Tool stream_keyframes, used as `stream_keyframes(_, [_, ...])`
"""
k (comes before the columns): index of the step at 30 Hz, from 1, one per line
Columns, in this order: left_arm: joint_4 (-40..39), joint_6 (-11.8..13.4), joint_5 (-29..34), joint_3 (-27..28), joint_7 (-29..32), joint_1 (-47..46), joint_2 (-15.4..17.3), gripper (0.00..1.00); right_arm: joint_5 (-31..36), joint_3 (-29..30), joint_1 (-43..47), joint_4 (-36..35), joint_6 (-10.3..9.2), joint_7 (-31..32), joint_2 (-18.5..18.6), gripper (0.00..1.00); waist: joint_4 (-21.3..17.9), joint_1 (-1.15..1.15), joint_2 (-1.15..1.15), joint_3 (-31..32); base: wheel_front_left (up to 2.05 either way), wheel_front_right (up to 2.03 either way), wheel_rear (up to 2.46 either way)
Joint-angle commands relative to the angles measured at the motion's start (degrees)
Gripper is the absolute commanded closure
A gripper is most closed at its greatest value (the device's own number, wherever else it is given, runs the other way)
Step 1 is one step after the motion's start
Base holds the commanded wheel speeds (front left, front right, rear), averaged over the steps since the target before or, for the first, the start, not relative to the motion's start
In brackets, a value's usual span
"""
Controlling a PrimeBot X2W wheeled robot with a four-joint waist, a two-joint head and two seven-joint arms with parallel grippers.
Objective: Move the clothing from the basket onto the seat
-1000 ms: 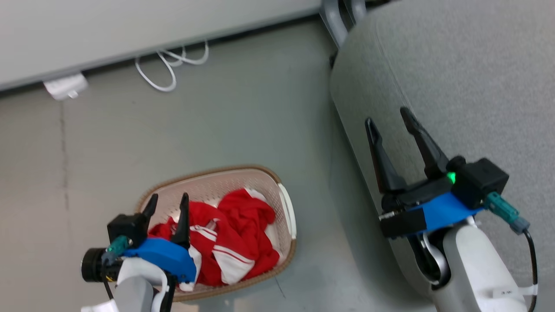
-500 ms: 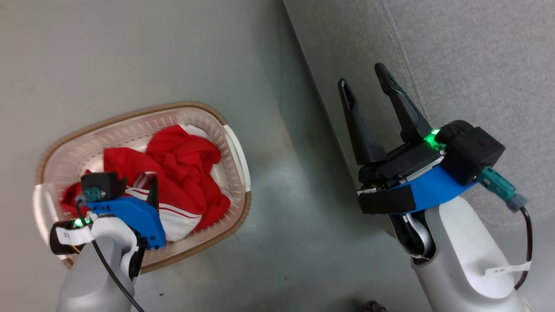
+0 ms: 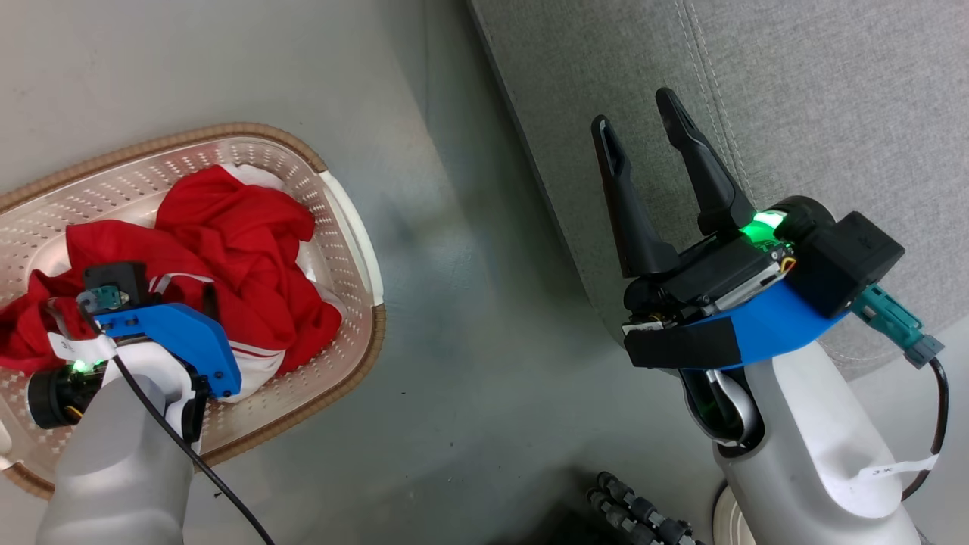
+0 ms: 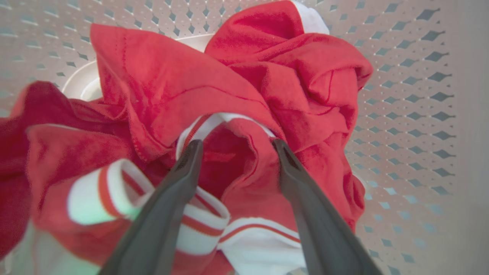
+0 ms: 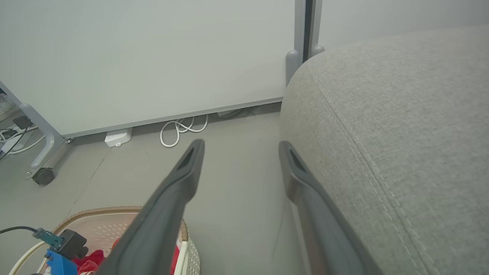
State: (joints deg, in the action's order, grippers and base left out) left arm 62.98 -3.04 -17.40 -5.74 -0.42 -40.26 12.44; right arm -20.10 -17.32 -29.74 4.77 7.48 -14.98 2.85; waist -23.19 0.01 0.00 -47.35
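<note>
Clothing (image 4: 172,84) is being straddled by spread-apart left claw (image 4: 237,143); deeper bite on middle fold advised. Right claw (image 3: 634,110) likewise apart.

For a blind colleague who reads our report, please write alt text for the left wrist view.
The left tool, open, reaches into a heap of red clothing, with a red fold lying between its two dark fingers. Some white striped panels show near the bottom, and the perforated cream wall of the basket surrounds the heap.
</note>
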Motion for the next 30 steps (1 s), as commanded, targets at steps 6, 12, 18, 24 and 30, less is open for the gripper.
stream_keyframes(6, [2.27,-0.20,-1.29,0.40,0.70,-1.93,0.38,0.30,-1.05,-0.52,-0.21,-0.89,0.03,-0.29,0.07,0.00,-0.85,-0.01,0.00,-0.72,0.00,0.00,0.00])
stream_keyframes(12, [3.84,-1.05,-1.67,-0.23,1.04,-2.70,0.06,1.00,-1.13,-0.27,-0.13,-0.94,0.03,-0.30,0.07,0.00,-0.91,-0.01,0.00,-0.51,0.00,0.00,0.00])
stream_keyframes(18, [4.88,-1.49,-2.19,-0.81,0.72,-3.26,-0.47,1.00,-0.59,0.09,0.05,-0.81,0.03,-0.30,0.07,0.00,-0.53,-0.01,0.00,-0.03,0.00,0.00,0.00])
stream_keyframes(24, [6.02,-1.93,-2.70,-1.34,-0.27,-3.14,-1.70,1.00,0.39,0.39,0.19,-0.02,0.03,-0.30,0.07,0.00,0.75,-0.01,0.00,1.71,0.00,0.00,0.00])
stream_keyframes(30, [7.27,-2.79,-2.95,-2.58,-2.19,-0.87,-5.03,1.00,1.77,1.31,1.68,2.52,0.03,-0.29,0.11,0.00,4.38,-0.01,0.00,8.35,0.00,0.00,0.00])
